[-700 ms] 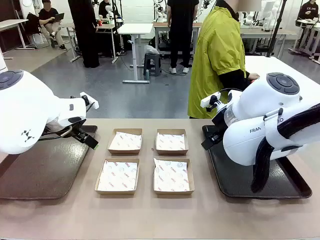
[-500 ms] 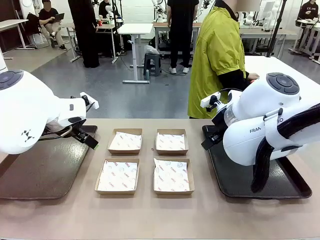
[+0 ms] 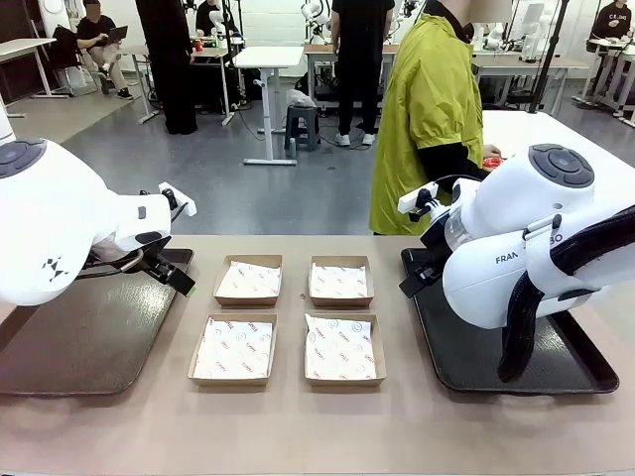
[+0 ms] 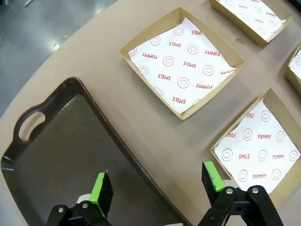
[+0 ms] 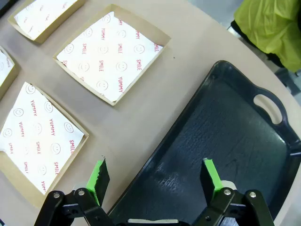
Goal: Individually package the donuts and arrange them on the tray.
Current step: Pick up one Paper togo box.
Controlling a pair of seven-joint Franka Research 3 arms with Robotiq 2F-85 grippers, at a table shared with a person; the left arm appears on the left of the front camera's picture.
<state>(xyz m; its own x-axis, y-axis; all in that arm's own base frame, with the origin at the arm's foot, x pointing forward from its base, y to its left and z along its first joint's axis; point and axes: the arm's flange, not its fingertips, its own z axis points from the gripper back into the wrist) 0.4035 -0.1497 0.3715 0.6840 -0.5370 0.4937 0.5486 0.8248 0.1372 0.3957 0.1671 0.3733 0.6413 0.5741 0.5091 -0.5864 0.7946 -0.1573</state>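
Showed a smooth tan surface (image 3: 298,426) carrying two dark rectangular handled trays, left tray (image 3: 79,347) and right tray (image 3: 571,359), four square paper-lined cardboard boxes (image 3: 230,381) between them, left fingers (image 4: 102,188) and right fingers (image 5: 99,175) spread wide, empty, above tray rims, and a tiny red blob (image 3: 491,160), possibly a donut, by the person's sleeve (image 3: 451,159).

Boxes (image 4: 150,79) matt cardboard; liners (image 4: 183,61) printed paper; tray (image 4: 61,155) textured plastic, faint sheen; table (image 4: 160,141) smooth matt.
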